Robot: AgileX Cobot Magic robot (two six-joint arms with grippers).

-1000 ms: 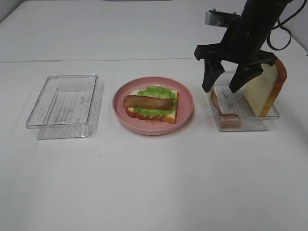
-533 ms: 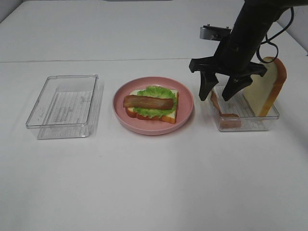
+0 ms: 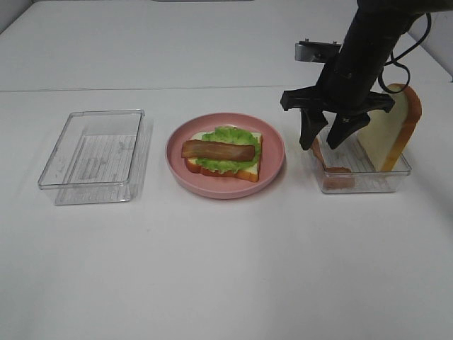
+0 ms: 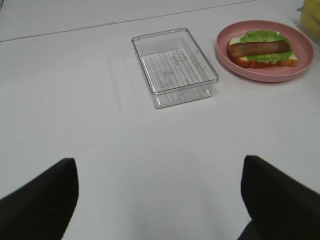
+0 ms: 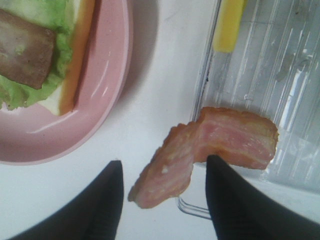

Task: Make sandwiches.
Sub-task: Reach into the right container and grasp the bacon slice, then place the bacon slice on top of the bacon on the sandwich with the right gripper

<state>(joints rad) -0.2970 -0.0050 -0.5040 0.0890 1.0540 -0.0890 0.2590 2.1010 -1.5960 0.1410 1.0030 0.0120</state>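
Note:
The partly built sandwich (image 3: 225,154) lies on the pink plate (image 3: 272,145): a white bread slice, green lettuce and one brown bacon strip on top. It also shows in the left wrist view (image 4: 262,47). My right gripper (image 3: 320,142) is open and hangs just above the left end of the right tray (image 3: 368,183). In the right wrist view a second bacon strip (image 5: 200,150) is draped over that tray's edge, between my open fingers (image 5: 102,205). A yellow cheese slice (image 5: 229,25) lies in the tray. A second bread slice (image 3: 393,127) leans upright at the tray's right end. My left gripper (image 4: 160,210) is open and empty.
An empty clear tray (image 3: 95,152) stands left of the plate and shows in the left wrist view (image 4: 175,67). The white table (image 3: 226,269) has a seam line across the back. The right arm's cable hangs near the leaning bread.
My right gripper has moved down, closer to the bacon strip at the right tray's left end. The jaws have narrowed slightly. Nothing else moved.

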